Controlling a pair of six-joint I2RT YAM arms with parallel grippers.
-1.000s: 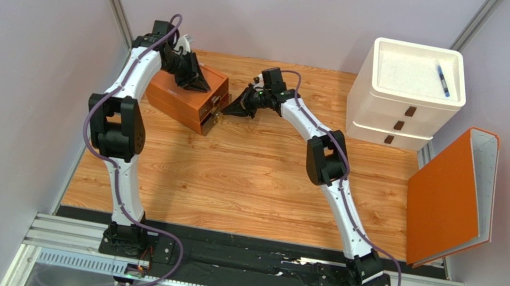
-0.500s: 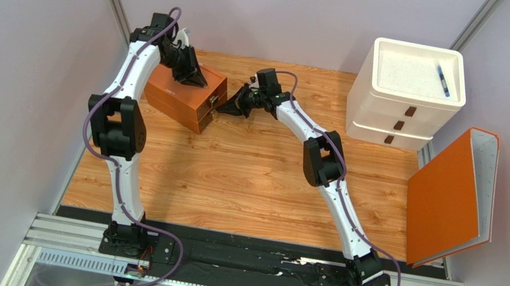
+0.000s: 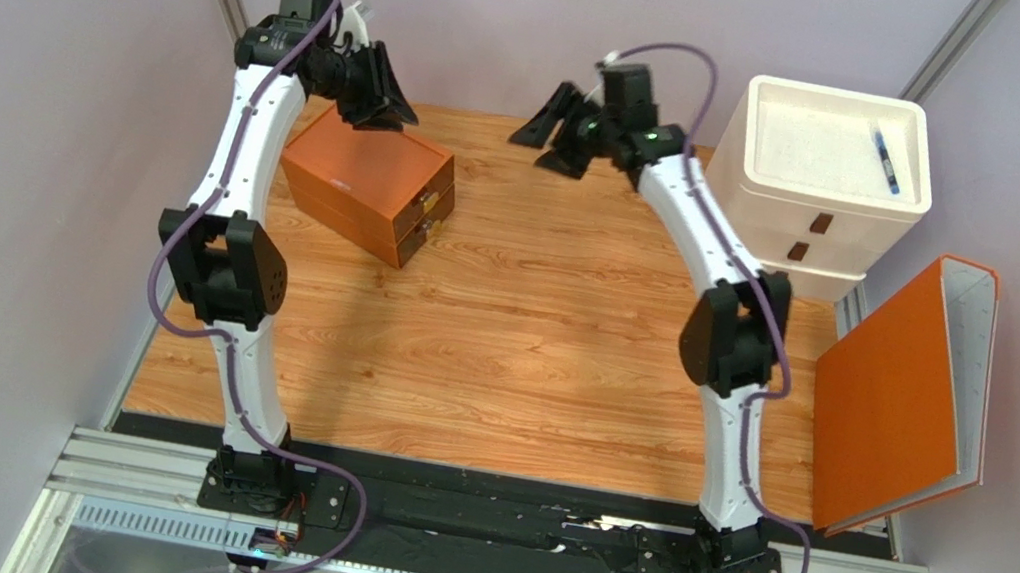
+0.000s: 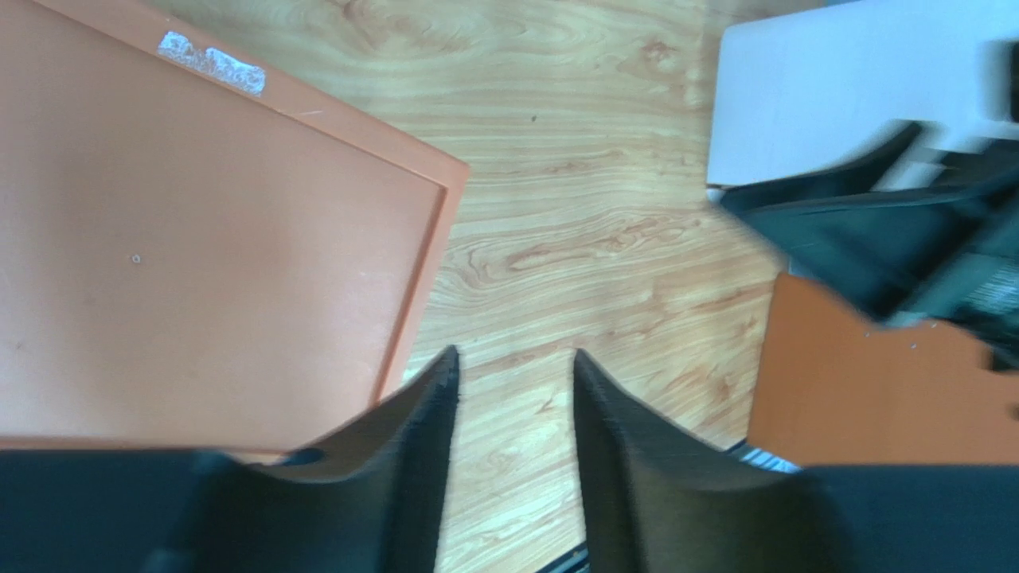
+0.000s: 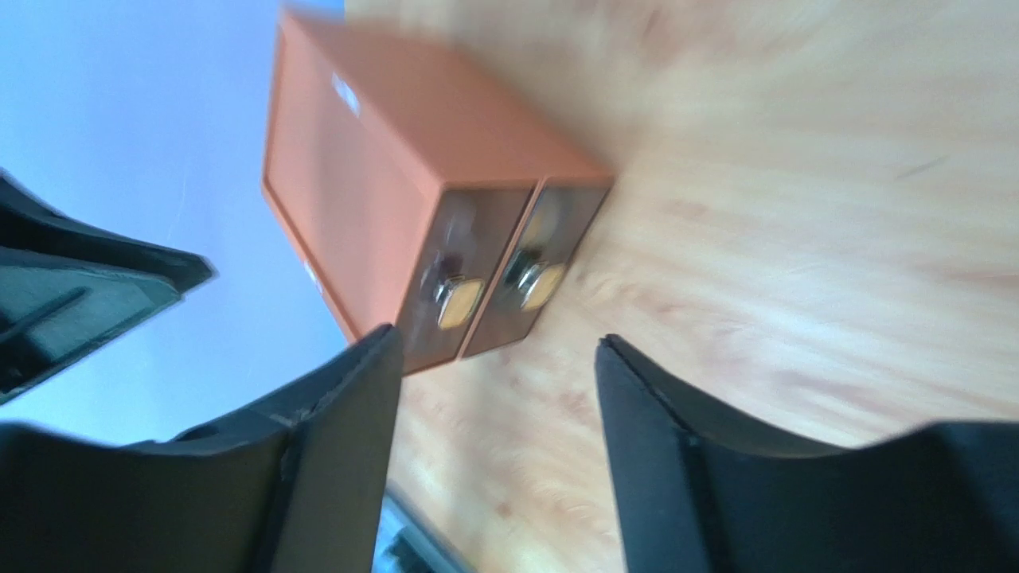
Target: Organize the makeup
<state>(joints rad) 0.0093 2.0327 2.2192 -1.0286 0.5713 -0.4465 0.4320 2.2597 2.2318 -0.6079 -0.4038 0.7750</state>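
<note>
The makeup is out of view. The orange drawer box (image 3: 365, 182) sits at the back left of the table, and both of its drawer fronts (image 5: 502, 281) with gold knobs are pushed in. My left gripper (image 3: 382, 89) hangs open above the box's back edge; nothing is between its fingers (image 4: 514, 358), and the box's lid (image 4: 203, 239) lies below. Right of the box, my right gripper (image 3: 555, 127) is raised over the back of the table. It is open and empty (image 5: 496, 340), facing the drawer fronts from a distance.
A white three-drawer unit (image 3: 811, 195) stands at the back right with a blue pen (image 3: 884, 161) on top. An orange binder (image 3: 903, 391) leans at the right edge. Grey walls close in the back and both sides.
The right gripper pulled back from the drawer front, rose toward the back wall and opened. The left gripper lifted off the box top and opened. The box's drawers now look shut.
</note>
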